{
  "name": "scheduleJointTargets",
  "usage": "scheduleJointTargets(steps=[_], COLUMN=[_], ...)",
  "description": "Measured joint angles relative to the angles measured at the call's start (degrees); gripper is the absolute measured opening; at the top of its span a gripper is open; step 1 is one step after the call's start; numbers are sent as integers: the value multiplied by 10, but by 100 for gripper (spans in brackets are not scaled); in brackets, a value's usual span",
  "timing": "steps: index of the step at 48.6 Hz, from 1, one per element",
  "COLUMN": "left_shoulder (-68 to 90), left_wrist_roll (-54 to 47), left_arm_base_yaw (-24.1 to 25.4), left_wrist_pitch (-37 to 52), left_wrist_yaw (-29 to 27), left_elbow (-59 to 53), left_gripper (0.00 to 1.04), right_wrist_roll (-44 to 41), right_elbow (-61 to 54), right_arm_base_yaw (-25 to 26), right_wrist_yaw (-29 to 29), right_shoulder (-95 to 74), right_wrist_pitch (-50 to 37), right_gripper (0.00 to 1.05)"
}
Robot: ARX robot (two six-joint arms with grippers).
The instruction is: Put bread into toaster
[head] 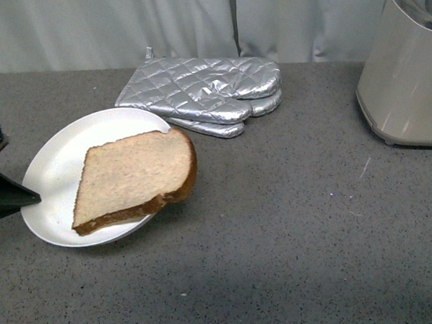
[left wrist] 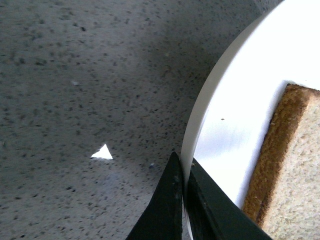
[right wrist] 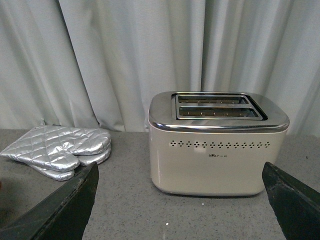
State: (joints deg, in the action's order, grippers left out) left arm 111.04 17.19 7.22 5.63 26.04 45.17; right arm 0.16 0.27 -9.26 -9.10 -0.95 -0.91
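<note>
A slice of light brown bread (head: 133, 179) with a darker crust lies on a round white plate (head: 49, 178) at the left of the grey counter; its rounded end overhangs the plate's right rim. My left gripper (head: 9, 199) is shut on the plate's left rim. In the left wrist view the black fingers (left wrist: 167, 210) pinch the plate's edge (left wrist: 200, 120), with the bread's crust (left wrist: 275, 150) beside them. The beige toaster (head: 410, 67) stands at the far right. In the right wrist view the toaster (right wrist: 217, 150) shows its two chrome slots, and my right gripper (right wrist: 182, 200) is open wide in front of it.
Silver quilted oven mitts (head: 206, 94) lie stacked at the back, between plate and toaster; the right wrist view also catches these mitts (right wrist: 57, 150). A white curtain (head: 187, 15) closes the back. A small white fleck shows in the counter near the plate.
</note>
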Motion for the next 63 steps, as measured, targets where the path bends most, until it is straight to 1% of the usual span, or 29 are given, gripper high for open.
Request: scheduleJointTargets(steps=[4, 10, 11, 15, 17, 18, 28, 33, 39, 42, 44, 51, 52, 56, 58, 59, 61, 63], left_shoulder=[-3, -8, -8, -8, -7, -3, 53, 93, 125, 131, 133, 130, 129, 108, 86, 64, 29, -24], left_wrist_roll=[28, 81, 88, 126, 136, 147, 200, 224, 240, 246, 248, 254, 254, 258, 263, 264, 268, 270], left_arm_base_yaw=[-41, -123, -130, -198, -222, -244, -345, -378, -400, -403, -404, -402, -401, -389, -376, -362, -339, -300], left_wrist_pitch=[1, 21, 23, 39, 45, 49, 66, 67, 61, 57, 57, 60, 60, 73, 92, 107, 123, 142], left_wrist_yaw=[-29, -70, -73, -93, -99, -103, -130, -146, -157, -156, -156, -166, -167, -166, -164, -160, -157, -143], left_elbow=[2, 2, 2, 2, 2, 4, 41, 71, 113, 125, 128, 128, 127, 102, 77, 56, 26, -16], left_gripper=[4, 4, 4, 4, 4, 4, 4, 4, 4, 4, 7, 27, 28, 41, 48, 53, 61, 70], right_wrist_roll=[0, 0, 0, 0, 0, 0, 0, 0, 0, 0, 0, 0, 0, 0, 0, 0, 0, 0], right_elbow=[0, 0, 0, 0, 0, 0, 0, 0, 0, 0, 0, 0, 0, 0, 0, 0, 0, 0], right_arm_base_yaw=[0, 0, 0, 0, 0, 0, 0, 0, 0, 0, 0, 0, 0, 0, 0, 0, 0, 0], right_wrist_yaw=[0, 0, 0, 0, 0, 0, 0, 0, 0, 0, 0, 0, 0, 0, 0, 0, 0, 0], right_shoulder=[0, 0, 0, 0, 0, 0, 0, 0, 0, 0, 0, 0, 0, 0, 0, 0, 0, 0], right_wrist_pitch=[0, 0, 0, 0, 0, 0, 0, 0, 0, 0, 0, 0, 0, 0, 0, 0, 0, 0], right_gripper=[95, 95, 95, 95, 95, 95, 95, 95, 95, 95, 95, 95, 95, 95, 95, 95, 95, 95])
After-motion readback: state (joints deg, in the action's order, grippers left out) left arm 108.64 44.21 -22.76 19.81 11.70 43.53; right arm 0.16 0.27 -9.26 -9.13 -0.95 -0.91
